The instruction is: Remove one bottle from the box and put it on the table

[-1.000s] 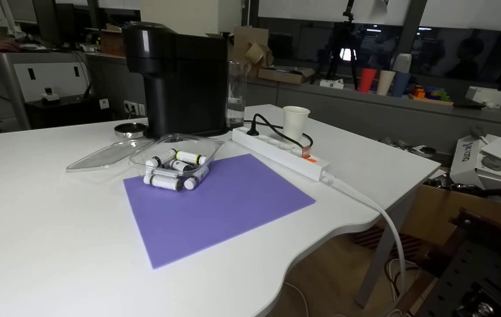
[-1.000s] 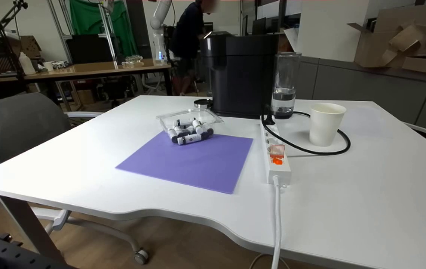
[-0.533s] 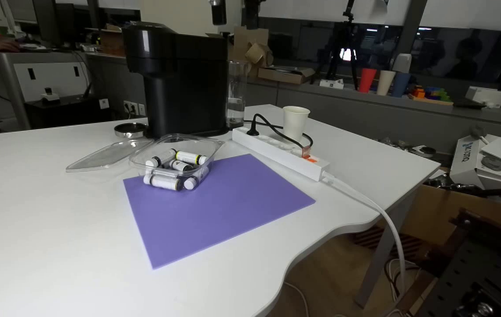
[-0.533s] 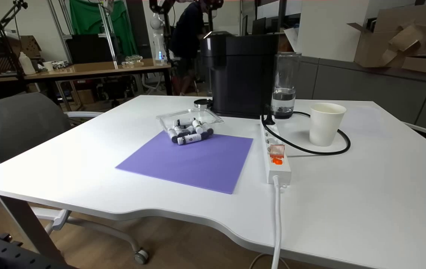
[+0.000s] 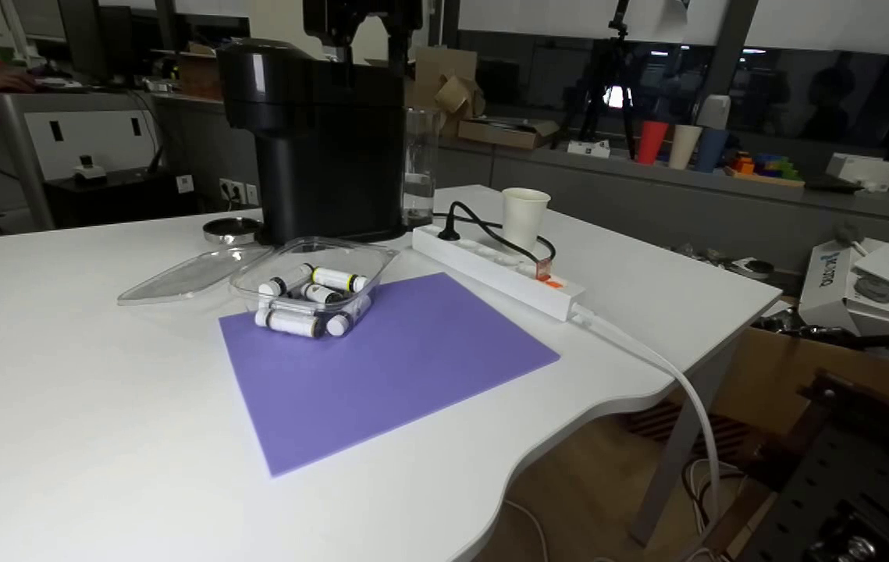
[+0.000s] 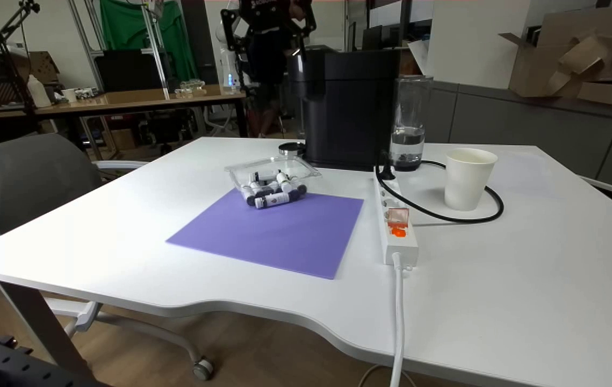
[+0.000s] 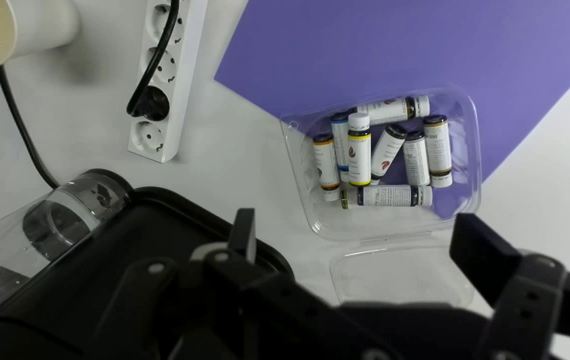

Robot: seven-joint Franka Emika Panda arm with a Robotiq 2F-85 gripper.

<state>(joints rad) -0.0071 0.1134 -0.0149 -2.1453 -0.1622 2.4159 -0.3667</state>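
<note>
Above the boxed bottles, a spread gripper

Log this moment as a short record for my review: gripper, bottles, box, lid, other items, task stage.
gripper: open, holding nothing, above the table
bottles: at least eight, lying inside the box
box: clear plastic, uncovered, straddling a corner of the purple mat
lid: clear, beside the box; whether hinged to it, unclear
other items: black machine, white cup, power strip with a black plug in it
task stage: not yet done; every bottle in view is in the box
</note>
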